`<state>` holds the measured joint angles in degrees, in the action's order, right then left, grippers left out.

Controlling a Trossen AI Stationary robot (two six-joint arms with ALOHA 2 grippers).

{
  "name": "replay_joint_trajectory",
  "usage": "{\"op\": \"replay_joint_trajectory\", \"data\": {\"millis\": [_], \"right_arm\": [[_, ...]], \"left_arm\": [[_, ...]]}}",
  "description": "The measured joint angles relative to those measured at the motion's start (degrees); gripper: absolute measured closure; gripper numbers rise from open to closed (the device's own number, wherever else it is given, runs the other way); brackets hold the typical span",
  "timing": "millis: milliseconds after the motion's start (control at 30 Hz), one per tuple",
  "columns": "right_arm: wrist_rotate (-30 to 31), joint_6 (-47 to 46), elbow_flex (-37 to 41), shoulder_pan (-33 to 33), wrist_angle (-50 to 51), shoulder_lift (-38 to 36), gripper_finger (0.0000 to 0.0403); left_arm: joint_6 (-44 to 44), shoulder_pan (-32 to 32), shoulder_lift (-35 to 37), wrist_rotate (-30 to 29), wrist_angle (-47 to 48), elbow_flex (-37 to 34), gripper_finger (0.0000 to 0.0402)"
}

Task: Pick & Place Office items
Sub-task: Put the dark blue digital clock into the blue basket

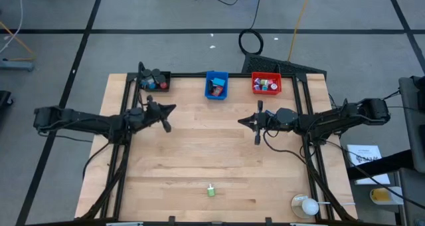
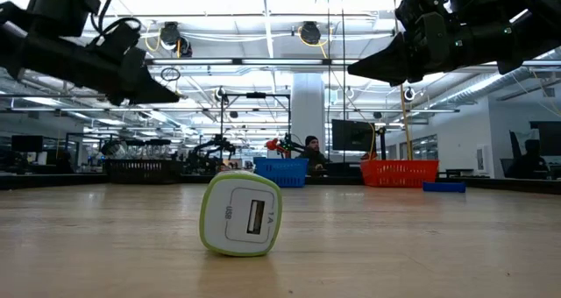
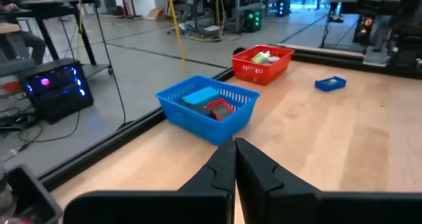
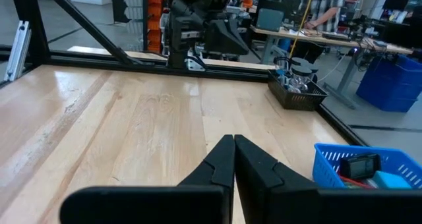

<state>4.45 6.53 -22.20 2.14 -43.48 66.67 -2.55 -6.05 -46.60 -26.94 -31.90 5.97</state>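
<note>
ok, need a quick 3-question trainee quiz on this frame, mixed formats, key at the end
1. True or false: the small green-and-white USB charger cube lies inside the blue plastic mesh bin.
2. Which bin stands between the other two along the table's far edge? A) red plastic mesh bin B) blue bin C) black mesh bin
3. Fill in: both the left gripper and right gripper hover above the wooden table with fingers ____ and hold nothing.

Key:
1. False; it lies on the bare table near the front edge.
2. B
3. shut
</note>
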Motion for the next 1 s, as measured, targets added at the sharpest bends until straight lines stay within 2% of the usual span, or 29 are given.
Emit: {"op": "replay_joint_trajectory", "data": {"millis": [200,333,400,467,567,733,833,900,1000], "right_arm": [[0.5,-5.6,0.0,0.0,2.6,0.0,0.0399],[6.7,-8.8,-1.3,0.0,6.1,0.0,0.0399],[9.7,-10.7,-3.3,0.0,11.2,0.0,0.0399],[11.9,-12.0,-5.4,0.0,16.5,0.0,0.0399],[13.4,-12.9,-6.9,0.0,19.3,0.0,0.0399],[13.5,-11.6,-6.9,-0.8,19.3,0.0,0.0399],[13.5,-10.6,-6.9,-1.2,19.4,0.0,0.0399],[13.5,-10.4,-6.9,-1.4,19.3,0.0,0.0399],[13.5,-10.2,-6.9,-1.5,18.5,0.0,0.0399]], "left_arm": [[1.4,3.7,0.0,-0.1,3.3,3.6,0.0391],[3.0,7.0,0.0,-0.4,3.8,3.7,0.0398],[2.0,7.9,0.0,-3.6,4.8,3.7,0.0396],[-0.6,8.5,0.0,-10.5,7.0,3.9,0.0394],[-6.4,7.3,1.1,-18.9,21.1,9.2,0.0398],[-18.0,-1.0,1.0,-18.0,62.2,28.9,0.0398],[-23.2,-9.7,-1.4,-16.9,80.7,40.2,0.0399],[-24.4,-16.8,-3.5,-13.4,88.2,45.4,0.0399],[-20.8,-27.2,-7.9,-8.3,90.9,49.4,0.0399]]}}
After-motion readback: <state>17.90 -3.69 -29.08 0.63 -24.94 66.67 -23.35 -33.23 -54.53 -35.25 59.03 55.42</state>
